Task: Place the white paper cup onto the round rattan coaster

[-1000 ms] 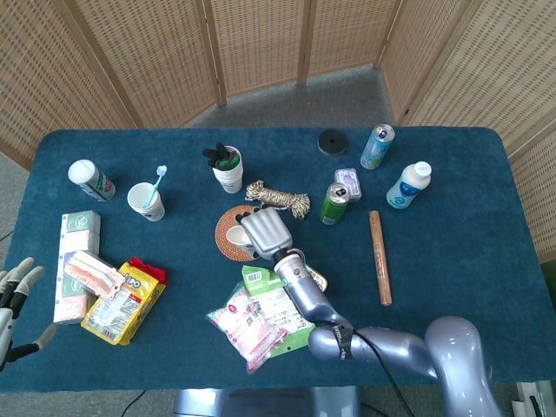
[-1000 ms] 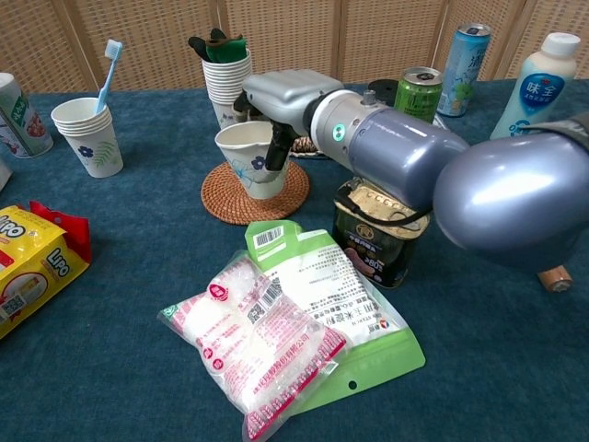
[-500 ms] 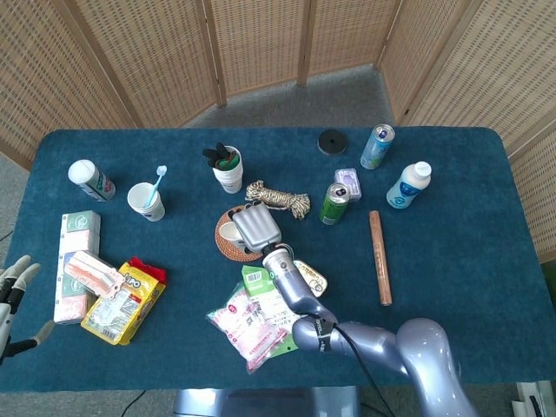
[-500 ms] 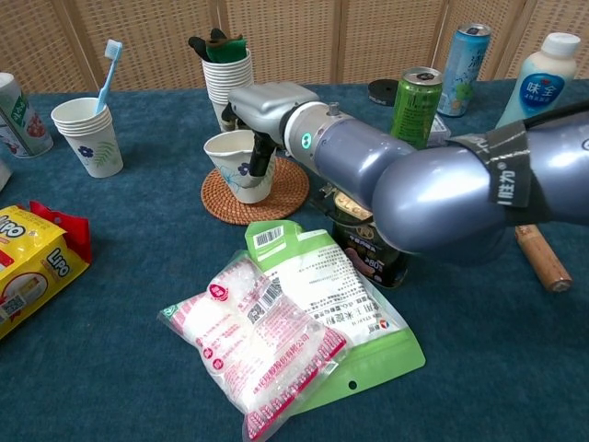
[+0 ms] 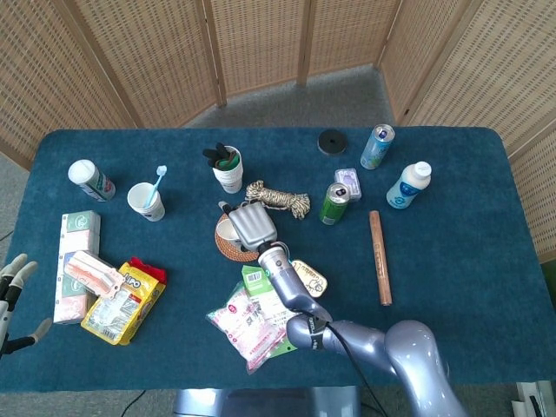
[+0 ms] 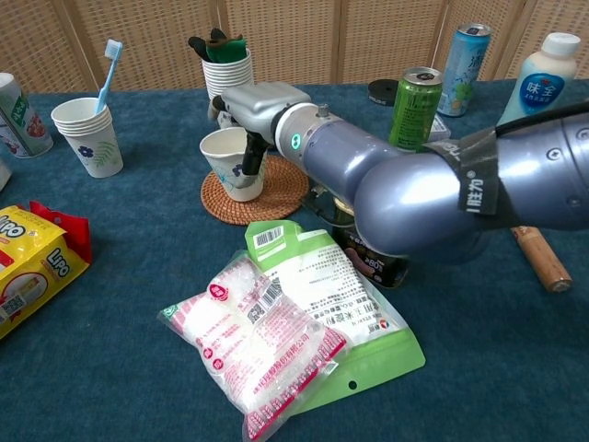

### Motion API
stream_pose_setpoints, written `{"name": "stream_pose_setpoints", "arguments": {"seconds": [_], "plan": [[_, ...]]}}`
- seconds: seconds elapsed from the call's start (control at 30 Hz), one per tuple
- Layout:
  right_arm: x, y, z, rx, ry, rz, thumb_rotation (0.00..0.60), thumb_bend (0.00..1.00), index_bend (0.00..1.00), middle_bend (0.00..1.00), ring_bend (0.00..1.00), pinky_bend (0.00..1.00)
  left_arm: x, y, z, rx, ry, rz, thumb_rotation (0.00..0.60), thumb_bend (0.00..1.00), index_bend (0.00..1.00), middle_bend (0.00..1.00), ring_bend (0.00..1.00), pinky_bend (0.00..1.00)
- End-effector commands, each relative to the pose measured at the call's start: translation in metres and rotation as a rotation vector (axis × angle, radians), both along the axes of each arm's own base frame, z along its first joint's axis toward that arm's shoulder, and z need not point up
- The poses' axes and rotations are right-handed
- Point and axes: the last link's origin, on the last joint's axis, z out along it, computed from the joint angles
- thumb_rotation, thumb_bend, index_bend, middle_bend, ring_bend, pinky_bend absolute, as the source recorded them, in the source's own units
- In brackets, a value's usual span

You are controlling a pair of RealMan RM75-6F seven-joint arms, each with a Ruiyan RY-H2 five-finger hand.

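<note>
White paper cup (image 6: 226, 159) being let go on the round rattan coaster (image 6: 256, 193).

The right hand (image 6: 259, 109) was letting go of the cup at its rim, fingers curled down its right side, the cup's base on the coaster's left part. The left hand (image 5: 12, 291) hung off the tabletop's (image 5: 452, 217) near left edge, fingers spread and holding nothing. A green pouch (image 6: 336, 304) lay just near of the coaster.
</note>
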Motion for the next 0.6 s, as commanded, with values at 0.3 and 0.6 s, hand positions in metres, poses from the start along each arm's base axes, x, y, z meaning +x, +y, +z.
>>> {"name": "stream_pose_setpoints", "arguments": {"seconds": [0.3,0.6], "plan": [[0.001,0.000,0.010,0.005,-0.026,-0.001,0.600,0.08,0.07,0.22,0.33,0.38,0.001,-0.001,-0.001,-0.002,0.003,-0.004,0.600,0.32,0.00,0.00,0.00,0.00],[-0.002,0.001,0.034,-0.032,-0.043,0.020,0.600,0.05,0.06,0.19,0.30,0.39,0.000,0.000,-0.001,-0.004,0.003,0.000,0.600,0.32,0.00,0.00,0.00,0.00]]}}
